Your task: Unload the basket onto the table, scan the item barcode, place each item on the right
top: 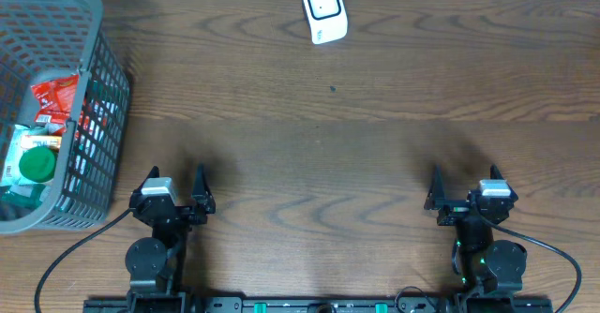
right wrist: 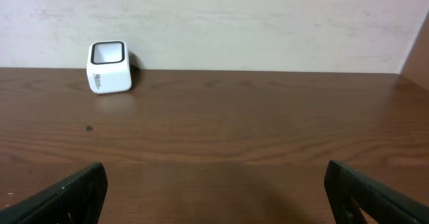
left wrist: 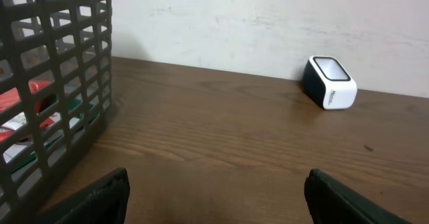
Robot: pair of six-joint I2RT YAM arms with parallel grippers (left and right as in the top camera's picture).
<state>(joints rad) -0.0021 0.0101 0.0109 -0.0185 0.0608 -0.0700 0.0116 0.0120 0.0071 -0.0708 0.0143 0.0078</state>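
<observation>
A white barcode scanner (top: 324,10) with a dark window stands at the far edge of the table; it also shows as the scanner (left wrist: 329,83) in the left wrist view and the scanner (right wrist: 108,67) in the right wrist view. Items lie in a grey basket (top: 103,88) at the far left: red packets (top: 54,97) and a green-lidded item (top: 37,164). No barcode is visible. My left gripper (top: 175,186) hovers near the front edge, open and empty. On the other side my right gripper (top: 464,187) is open too, nothing between its fingers.
The basket's mesh wall (left wrist: 50,90) fills the left of the left wrist view, close to that gripper. A pale wall (right wrist: 268,23) rises behind the table's far edge. The wooden table (top: 319,154) spreads between the grippers and the scanner.
</observation>
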